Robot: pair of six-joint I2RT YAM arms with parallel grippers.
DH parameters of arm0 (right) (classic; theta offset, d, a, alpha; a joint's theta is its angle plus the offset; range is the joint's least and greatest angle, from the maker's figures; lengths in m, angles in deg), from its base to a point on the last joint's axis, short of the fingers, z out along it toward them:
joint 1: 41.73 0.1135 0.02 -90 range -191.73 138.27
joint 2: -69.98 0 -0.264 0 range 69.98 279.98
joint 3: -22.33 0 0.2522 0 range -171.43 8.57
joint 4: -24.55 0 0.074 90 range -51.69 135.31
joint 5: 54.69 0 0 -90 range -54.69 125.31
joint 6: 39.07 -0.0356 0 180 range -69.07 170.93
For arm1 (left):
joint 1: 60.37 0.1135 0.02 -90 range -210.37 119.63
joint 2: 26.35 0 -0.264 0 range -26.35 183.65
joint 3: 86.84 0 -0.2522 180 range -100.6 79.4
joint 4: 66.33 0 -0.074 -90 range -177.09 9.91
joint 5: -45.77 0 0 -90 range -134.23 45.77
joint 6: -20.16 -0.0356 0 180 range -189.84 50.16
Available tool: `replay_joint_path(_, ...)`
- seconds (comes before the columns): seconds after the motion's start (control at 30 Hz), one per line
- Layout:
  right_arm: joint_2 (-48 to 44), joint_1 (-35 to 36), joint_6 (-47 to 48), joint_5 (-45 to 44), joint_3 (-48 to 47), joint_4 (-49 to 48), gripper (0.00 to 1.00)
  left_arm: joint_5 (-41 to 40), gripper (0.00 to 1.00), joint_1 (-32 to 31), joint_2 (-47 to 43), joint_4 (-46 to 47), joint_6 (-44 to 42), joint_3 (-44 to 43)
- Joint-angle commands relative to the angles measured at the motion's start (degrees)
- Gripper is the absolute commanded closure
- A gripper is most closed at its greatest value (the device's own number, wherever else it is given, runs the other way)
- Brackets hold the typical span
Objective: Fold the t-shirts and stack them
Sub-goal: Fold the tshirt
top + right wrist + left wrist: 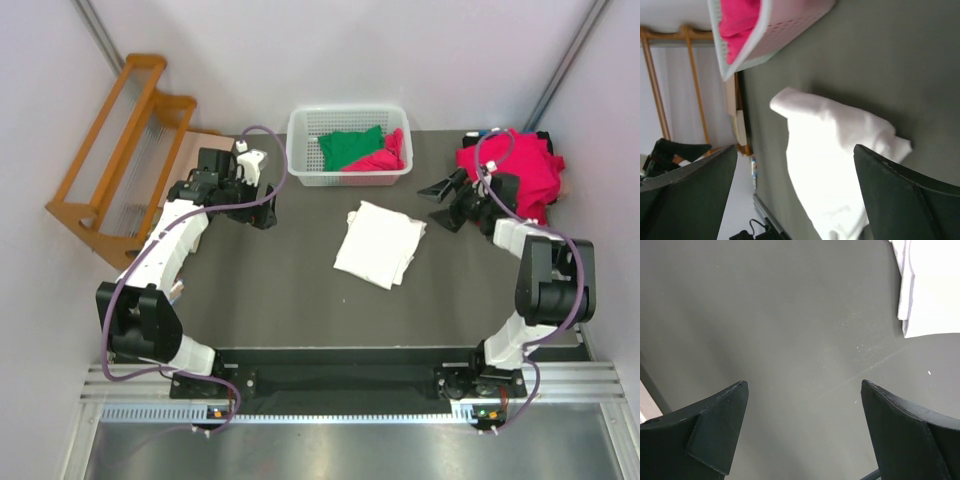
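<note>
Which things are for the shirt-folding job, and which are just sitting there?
For the job: white t-shirt, green t-shirt, pink t-shirt in the basket, pink pile on the right.
Just sitting there: white basket, wooden rack.

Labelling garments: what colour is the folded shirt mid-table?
White; the folded t-shirt shows best in the top external view.
</note>
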Motion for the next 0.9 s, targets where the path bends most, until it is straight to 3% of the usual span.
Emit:
replay_joint_path(0.0,-0.1,-1.2,4.8,-1.5,2.4,5.7,0.0,1.1,0.01,0.3,-2.4,0.8,-0.7,-0.4)
replay_joint_path(0.57,8.1,-3.5,7.5,-2.1,3.6,3.4,0.0,0.8,0.01,0.4,-2.7,0.1,-1.0,-0.9)
replay_joint_path(0.87,12.8,0.6,7.7,-0.3,1.6,2.1,0.0,0.9,0.01,0.4,-2.7,0.3,-0.8,-2.0)
